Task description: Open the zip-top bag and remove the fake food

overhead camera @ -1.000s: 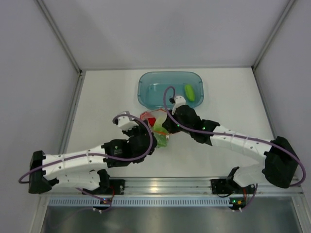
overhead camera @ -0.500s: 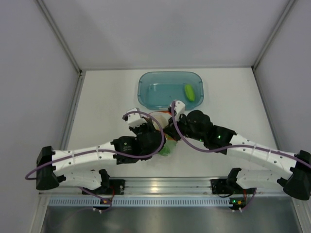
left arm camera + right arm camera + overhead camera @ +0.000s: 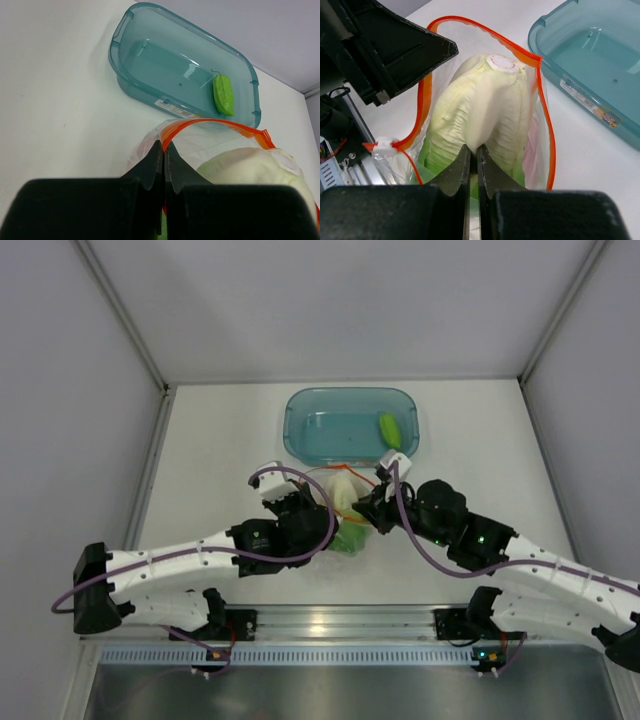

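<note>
Zip-top bag [image 3: 536,130] is being stretched open between both arms: the left end effector [image 3: 164,149], jaws pressed together, is pinching the orange-red zip strip, while the right end effector [image 3: 473,152], likewise closed, is seemingly gripping the near clear wall before the cabbage [image 3: 480,100]. Any harder pull is risking the slick film slipping free or tearing. Crinkly and gaping, the bag is sitting just beside the teal bin [image 3: 160,65] on the table [image 3: 50,100], the cucumber [image 3: 223,94] lying inside that bin

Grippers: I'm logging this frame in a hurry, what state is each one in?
Left gripper: shut on the zip-top bag's orange rim.
Right gripper: shut, apparently pinching the bag's opposite wall, in front of the cabbage.
</note>
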`<control>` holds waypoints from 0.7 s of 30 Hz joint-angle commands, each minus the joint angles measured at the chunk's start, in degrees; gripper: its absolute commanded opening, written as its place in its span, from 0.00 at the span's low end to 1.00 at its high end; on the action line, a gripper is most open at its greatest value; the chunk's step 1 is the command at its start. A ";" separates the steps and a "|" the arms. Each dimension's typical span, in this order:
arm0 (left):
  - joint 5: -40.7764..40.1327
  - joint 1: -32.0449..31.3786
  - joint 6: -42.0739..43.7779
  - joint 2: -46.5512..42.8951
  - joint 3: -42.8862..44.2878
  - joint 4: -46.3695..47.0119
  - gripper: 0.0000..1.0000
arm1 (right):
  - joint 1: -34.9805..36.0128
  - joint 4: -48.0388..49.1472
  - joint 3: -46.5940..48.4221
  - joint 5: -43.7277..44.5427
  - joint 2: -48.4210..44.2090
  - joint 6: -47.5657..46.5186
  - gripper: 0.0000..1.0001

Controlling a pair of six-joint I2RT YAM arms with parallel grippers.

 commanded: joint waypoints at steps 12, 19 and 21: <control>5.16 0.80 -1.60 -0.93 -0.54 1.23 0.00 | 0.80 21.05 -1.31 3.92 -8.13 -2.43 0.00; 7.02 0.80 -0.46 -2.51 -0.63 1.14 0.00 | 0.80 31.33 -2.36 12.62 -6.03 -3.13 0.00; 6.76 0.80 -0.37 -3.21 -1.15 1.14 0.00 | 0.80 36.08 -2.89 15.25 -5.50 -2.17 0.00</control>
